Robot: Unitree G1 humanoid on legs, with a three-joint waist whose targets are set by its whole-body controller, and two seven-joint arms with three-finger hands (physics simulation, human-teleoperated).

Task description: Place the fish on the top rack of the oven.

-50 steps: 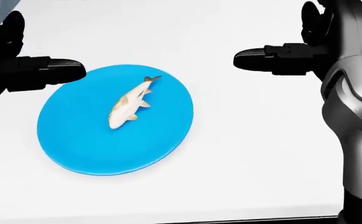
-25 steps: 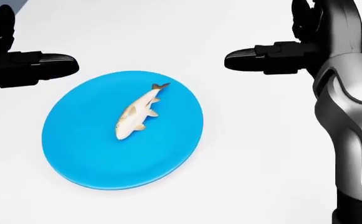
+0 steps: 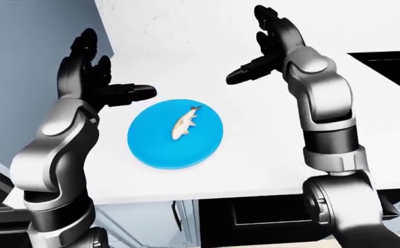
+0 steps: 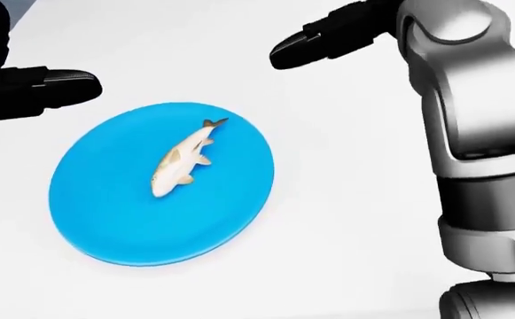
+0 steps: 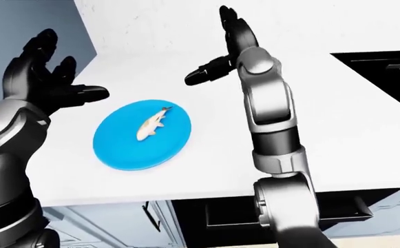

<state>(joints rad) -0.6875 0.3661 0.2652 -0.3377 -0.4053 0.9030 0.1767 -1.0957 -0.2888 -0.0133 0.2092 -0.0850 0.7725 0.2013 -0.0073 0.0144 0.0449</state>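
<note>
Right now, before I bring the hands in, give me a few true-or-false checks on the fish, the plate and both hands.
1. The fish lies on the blue plate. True.
2. The left hand is closed round the fish. False: it is open, apart from the fish, at the plate's upper left in the left-eye view.
3. The right hand is open and holds nothing. True.
4. The plate sits on a black stove. False: it sits on the white counter.
5. The fish's tail points toward the head view's upper right. True.
</note>
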